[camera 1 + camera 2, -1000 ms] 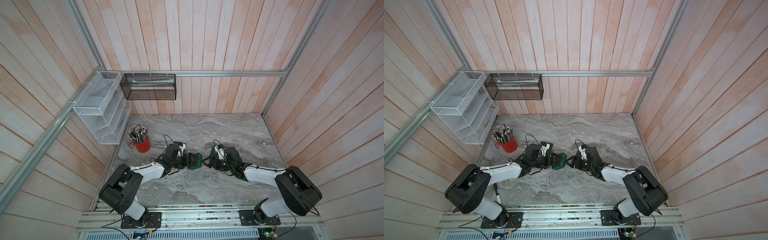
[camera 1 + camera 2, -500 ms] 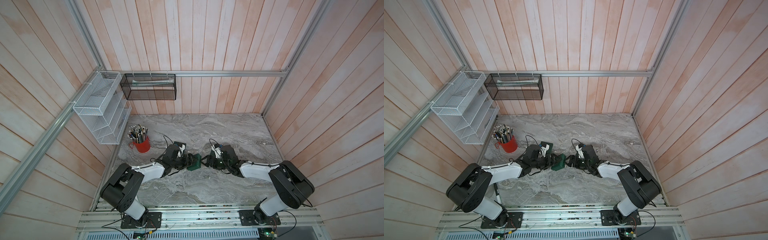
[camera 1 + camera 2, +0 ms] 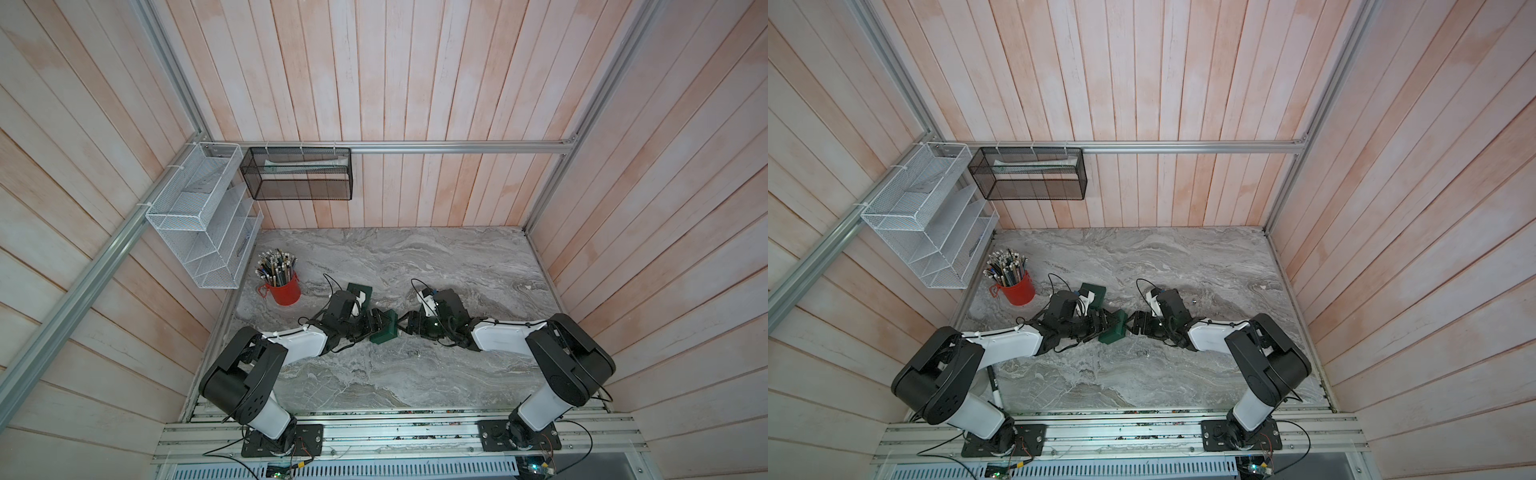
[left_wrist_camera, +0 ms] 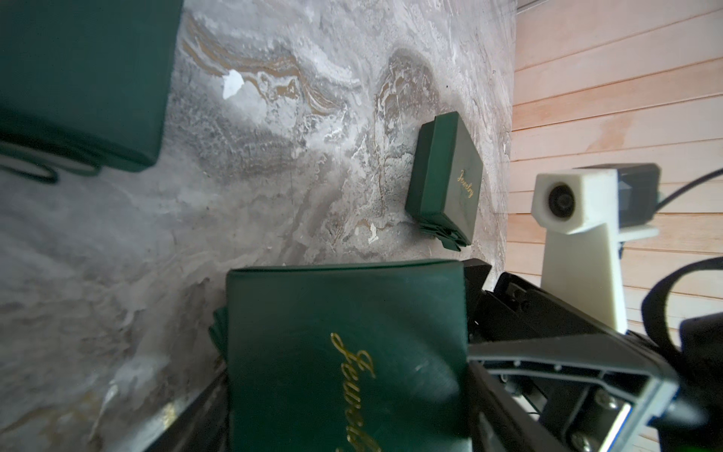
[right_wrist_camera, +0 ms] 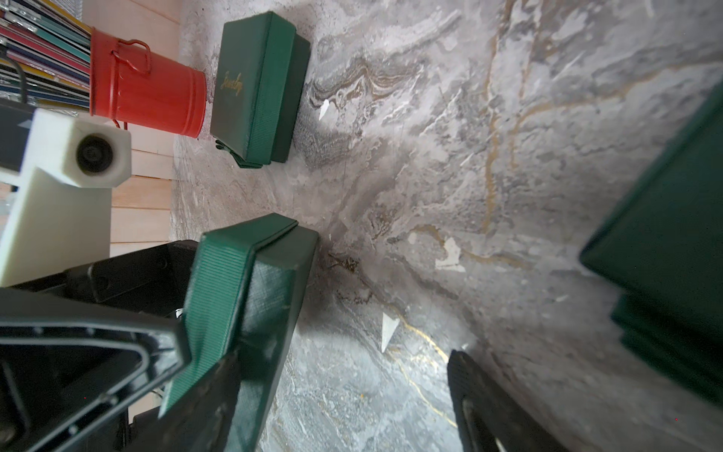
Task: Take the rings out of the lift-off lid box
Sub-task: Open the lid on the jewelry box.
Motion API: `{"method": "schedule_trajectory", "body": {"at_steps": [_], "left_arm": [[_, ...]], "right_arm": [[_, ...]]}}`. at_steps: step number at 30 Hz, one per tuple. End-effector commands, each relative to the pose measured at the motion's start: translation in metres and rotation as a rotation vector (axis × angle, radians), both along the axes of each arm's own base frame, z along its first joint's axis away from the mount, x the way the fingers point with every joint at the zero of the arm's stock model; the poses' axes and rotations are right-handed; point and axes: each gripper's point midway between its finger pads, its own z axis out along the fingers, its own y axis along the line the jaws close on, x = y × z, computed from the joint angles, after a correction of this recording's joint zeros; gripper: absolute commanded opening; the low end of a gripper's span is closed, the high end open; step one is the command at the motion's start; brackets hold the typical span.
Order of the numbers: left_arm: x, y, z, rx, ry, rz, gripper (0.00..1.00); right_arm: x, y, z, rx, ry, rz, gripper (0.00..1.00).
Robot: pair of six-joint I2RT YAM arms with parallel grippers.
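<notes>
A dark green lift-off lid box marked "Jewelry" in gold sits tilted between my two arms. My left gripper is shut on it, with a dark finger on each side. The ribbed lid sits on the base, slightly askew at one corner. My right gripper is open. One of its fingers lies against the box's base and the other finger stands apart over bare marble. The rings are hidden.
A second green box lies behind my left arm, beside a red cup of pencils. A third green box lies near my right arm. White scraps dot the marble. Wire racks hang at the back left.
My right arm has moved left and its open gripper has come up against the held box. The left gripper and the box have barely moved.
</notes>
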Motion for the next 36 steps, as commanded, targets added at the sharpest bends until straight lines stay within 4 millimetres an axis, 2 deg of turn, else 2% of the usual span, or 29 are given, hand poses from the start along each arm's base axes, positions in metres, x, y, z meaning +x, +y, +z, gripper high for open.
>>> {"method": "schedule_trajectory", "body": {"at_steps": [1, 26, 32, 36], "left_arm": [[0.007, -0.023, 0.063, -0.164, -0.163, -0.067, 0.68], [0.004, -0.013, 0.068, -0.172, -0.169, -0.046, 0.67], [0.0, -0.006, 0.059, -0.134, -0.156, -0.04, 0.67], [-0.002, 0.002, 0.054, -0.093, -0.163, -0.023, 0.68]], "right_arm": [[-0.026, -0.002, -0.032, -0.094, 0.086, 0.058, 0.85], [-0.032, -0.01, -0.042, -0.127, 0.118, 0.04, 0.85], [-0.031, -0.021, -0.043, -0.163, 0.121, 0.002, 0.85], [-0.027, -0.04, -0.044, -0.241, 0.114, -0.058, 0.85]]}}
